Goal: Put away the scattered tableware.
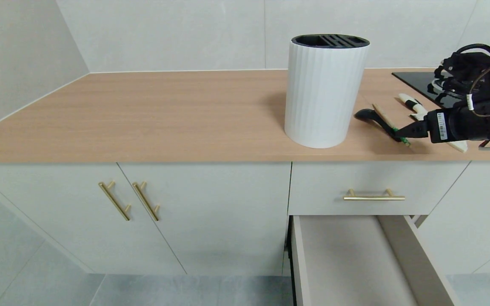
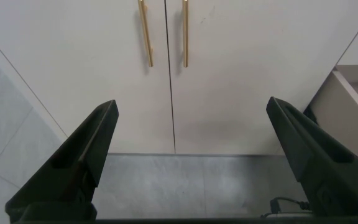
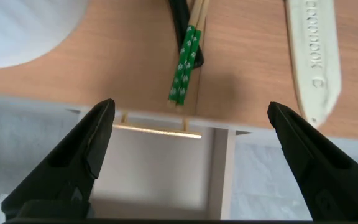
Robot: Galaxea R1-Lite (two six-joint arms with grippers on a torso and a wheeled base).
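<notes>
A pair of wooden chopsticks with green patterned ends (image 1: 391, 125) (image 3: 185, 65) lies on the wooden counter (image 1: 164, 114) just right of the white ribbed utensil holder (image 1: 326, 91) (image 3: 23, 28). A black spoon (image 1: 370, 115) (image 3: 180, 25) lies alongside the chopsticks. Further right is a white utensil (image 1: 415, 108) (image 3: 316, 56). My right gripper (image 1: 404, 131) (image 3: 201, 162) hangs open over the counter's front edge, right by the green chopstick ends, holding nothing. My left gripper (image 2: 191, 162) is open and empty, low in front of the cabinet doors (image 2: 173, 93).
Below the counter a lower drawer (image 1: 355, 259) (image 3: 160, 174) stands pulled open under a shut drawer with a gold handle (image 1: 374, 196) (image 3: 157, 129). A black hob (image 1: 423, 85) sits at the counter's back right. Gold door handles (image 1: 128, 199) (image 2: 165, 34) project from the cabinet doors.
</notes>
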